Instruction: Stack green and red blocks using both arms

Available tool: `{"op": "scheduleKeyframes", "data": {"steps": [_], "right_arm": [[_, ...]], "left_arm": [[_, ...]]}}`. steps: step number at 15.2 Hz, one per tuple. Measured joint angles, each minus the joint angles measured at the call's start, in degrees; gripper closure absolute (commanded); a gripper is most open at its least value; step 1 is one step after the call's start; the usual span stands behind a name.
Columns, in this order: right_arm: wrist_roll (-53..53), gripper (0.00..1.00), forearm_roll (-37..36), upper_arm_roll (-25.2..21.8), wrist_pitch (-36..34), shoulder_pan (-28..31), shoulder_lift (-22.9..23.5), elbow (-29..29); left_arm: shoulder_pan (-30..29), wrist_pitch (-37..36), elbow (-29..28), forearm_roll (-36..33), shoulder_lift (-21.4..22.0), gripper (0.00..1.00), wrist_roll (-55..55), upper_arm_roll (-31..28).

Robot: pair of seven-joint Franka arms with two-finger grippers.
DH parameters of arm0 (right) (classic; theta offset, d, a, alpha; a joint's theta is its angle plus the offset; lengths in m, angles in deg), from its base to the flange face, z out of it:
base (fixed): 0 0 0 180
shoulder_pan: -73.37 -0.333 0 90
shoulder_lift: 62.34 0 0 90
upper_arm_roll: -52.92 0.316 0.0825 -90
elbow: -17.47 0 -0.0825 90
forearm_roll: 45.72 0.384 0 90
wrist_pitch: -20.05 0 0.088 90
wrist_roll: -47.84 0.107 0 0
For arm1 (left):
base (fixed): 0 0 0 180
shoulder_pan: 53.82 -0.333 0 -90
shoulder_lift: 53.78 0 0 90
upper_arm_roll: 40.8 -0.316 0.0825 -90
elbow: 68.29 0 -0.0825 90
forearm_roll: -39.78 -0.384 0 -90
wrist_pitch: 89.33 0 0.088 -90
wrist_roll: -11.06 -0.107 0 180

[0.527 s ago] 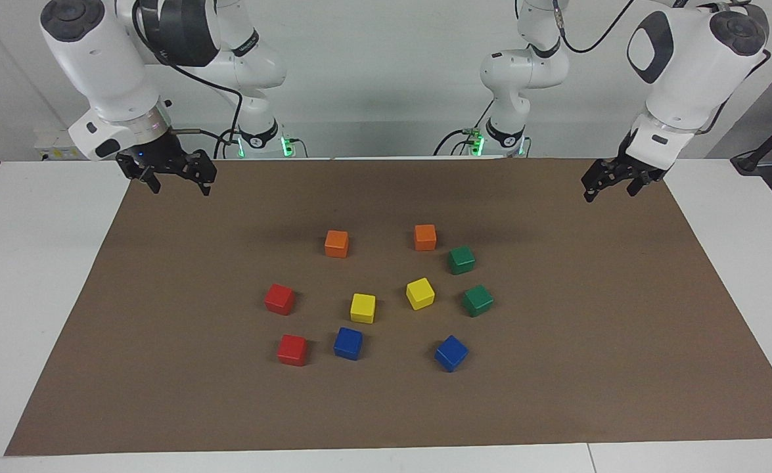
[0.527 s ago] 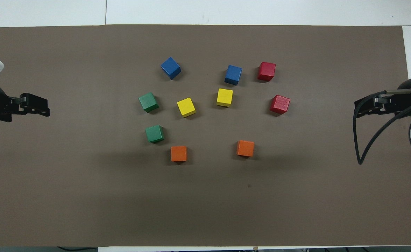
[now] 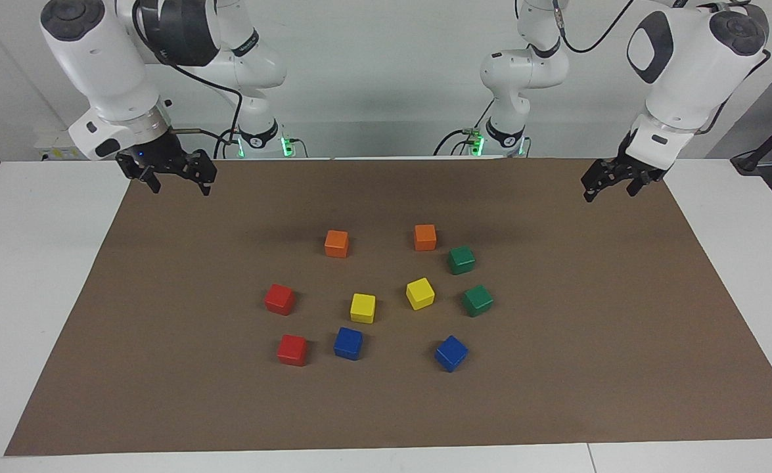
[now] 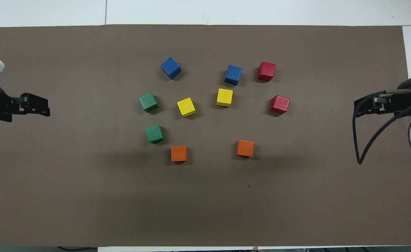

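Green and red blocks, four in all, lie untouched while both tools are held up empty over the brown mat (image 3: 622, 328). The left gripper (image 3: 612, 180) is raised over the mat's edge at the left arm's end, its fingers seen parted with nothing between them; the right gripper (image 3: 165, 172) is raised over the mat's edge at the right arm's end, its fingers likewise spread wide and empty. Places are best given from the yellow block (image 3: 420, 293) that sits toward the left arm's end. One green block (image 3: 477, 300) lies beside it toward the left arm's end, and the other green block (image 3: 461, 259) lies nearer to the robots than it, again toward the left arm's end. Both red blocks lie toward the right arm's end of it: one red block (image 3: 280, 299) about level with it, the other red block (image 3: 292, 349) farther from the robots. The deciding relation is judged to be this split: the green pair is closer to the left gripper, the red pair to the right gripper, so each arm would be sent down and inward to its own colour. Being cubes, the blocks have no long axis to align with. No stacking is yet done. No brand, label or writing can be read.
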Motion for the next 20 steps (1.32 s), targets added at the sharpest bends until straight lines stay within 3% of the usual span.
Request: {"op": "scheduleKeyframes", "data": {"steps": [2,6,9,15,20], "right_arm": [[4.2,0.0,0.1,0.1,1.1,-1.5,0.0,0.6],[18.9,0.0,0.1,0.3,10.6,-6.7,1.2,6.9],[27.7,0.0,0.1,0.4,19.4,-9.3,5.8,10.5],[32.4,0.0,0.1,0.3,30.8,-9.7,13.0,13.6],[34.8,0.0,0.1,0.4,35.5,-9.8,17.1,13.5]], "left_arm": [[0.0,0.0,0.0,0.0,0.0,0.0,0.0,0.0],[0.0,0.0,0.0,0.0,0.0,0.0,0.0,0.0],[0.0,0.0,0.0,0.0,0.0,0.0,0.0,0.0],[0.7,4.6,-0.8,0.1,-0.6,0.0,2.9,0.4],[8.5,14.8,-2.8,0.2,-8.9,0.0,16.8,0.8]]}}
